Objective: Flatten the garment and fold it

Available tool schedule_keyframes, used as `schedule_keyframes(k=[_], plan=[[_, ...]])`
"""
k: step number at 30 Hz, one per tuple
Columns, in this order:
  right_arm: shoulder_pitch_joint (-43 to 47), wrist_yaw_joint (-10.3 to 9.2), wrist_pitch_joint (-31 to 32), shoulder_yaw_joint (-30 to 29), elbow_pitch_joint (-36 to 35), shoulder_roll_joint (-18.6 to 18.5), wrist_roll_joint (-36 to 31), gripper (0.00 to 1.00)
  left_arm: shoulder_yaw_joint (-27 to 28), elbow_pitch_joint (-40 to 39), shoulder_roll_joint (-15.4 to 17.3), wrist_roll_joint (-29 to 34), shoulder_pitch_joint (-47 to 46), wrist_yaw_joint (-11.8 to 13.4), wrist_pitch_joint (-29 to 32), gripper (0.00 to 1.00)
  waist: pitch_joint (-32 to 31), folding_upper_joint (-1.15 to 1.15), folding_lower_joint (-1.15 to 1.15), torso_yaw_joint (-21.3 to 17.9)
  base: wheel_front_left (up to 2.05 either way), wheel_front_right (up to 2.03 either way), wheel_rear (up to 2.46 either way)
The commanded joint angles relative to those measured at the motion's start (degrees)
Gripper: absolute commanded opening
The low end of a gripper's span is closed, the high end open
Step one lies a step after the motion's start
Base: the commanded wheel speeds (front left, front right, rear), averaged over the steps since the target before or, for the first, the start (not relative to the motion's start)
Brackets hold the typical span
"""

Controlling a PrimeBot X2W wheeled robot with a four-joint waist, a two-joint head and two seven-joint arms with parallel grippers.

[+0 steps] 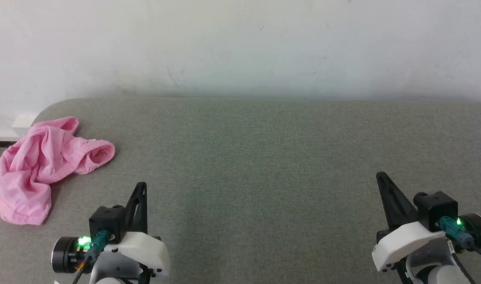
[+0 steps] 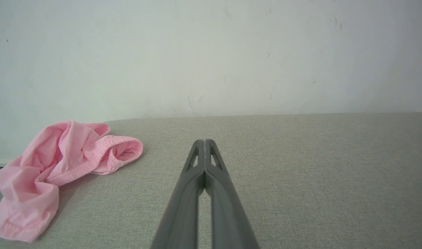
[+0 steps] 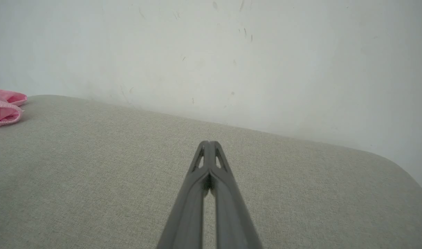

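Down at the near left, the left gripper (image 1: pixel 142 187) is clenched. Its two dark fingers (image 2: pixel 193 193) are pressed together at the tips, closed only on each other, with a thin slit between them lower down. They point toward the far wall (image 1: pixel 240 47). A small green light (image 1: pixel 82 241) glows on the wrist behind them. At the near right, the right gripper (image 1: pixel 381 179) is clenched the same way, tip against tip, and leans slightly to the left in the head view. Both grippers hang over bare cloth, well apart from one another.

Beneath them lies a grey woven surface (image 1: pixel 264 157) with rounded far corners, running back to the pale, scuffed wall.

The garment (image 1: pixel 43 165) lies crumpled at the far left corner of that surface, to the left of the left gripper and a little beyond its tips, touching neither gripper. It is light pink, bunched rather than flat. In the left wrist view its gathered elastic waistband (image 2: pixel 80 171) curls round into an open loop on the side nearer the middle of the surface. A loose stitched hem (image 2: pixel 14 231) trails toward the near left edge. From the right wrist view just a pink fold shows at the far left, well away from the right gripper.
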Motion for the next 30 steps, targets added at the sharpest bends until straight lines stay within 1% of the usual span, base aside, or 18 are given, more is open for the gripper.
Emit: schedule_keyframes(k=[1, 24, 25, 30], plan=[[-0.39, -0.12, 0.03, -0.02, -0.36, 0.23, -0.44, 0.0, 0.24, 0.14, -0.28, 0.38, -0.71, -0.1, 0.02, 0.0, 0.0, 0.0, 0.0, 0.0, 0.0, 0.0, 0.0], [-0.39, -0.12, 0.03, -0.02, -0.36, 0.23, -0.44, 0.0, 0.24, 0.14, -0.28, 0.38, -0.71, -0.1, 0.02, 0.0, 0.0, 0.0, 0.0, 0.0, 0.0, 0.0, 0.0], [-0.39, -0.12, 0.03, -0.02, -0.36, 0.23, -0.44, 1.0, 0.24, 0.14, -0.28, 0.38, -0.71, -0.1, 0.02, 1.0, 0.0, 0.0, 0.0, 0.0, 0.0, 0.0, 0.0], [0.01, 0.0, -0.03, -0.01, 0.11, -0.05, 0.05, 1.0, -0.06, -0.01, 0.02, -0.02, 0.03, 0.01, -0.03, 1.0, 0.0, 0.0, 0.0, 0.0, 0.0, 0.0, 0.0]])
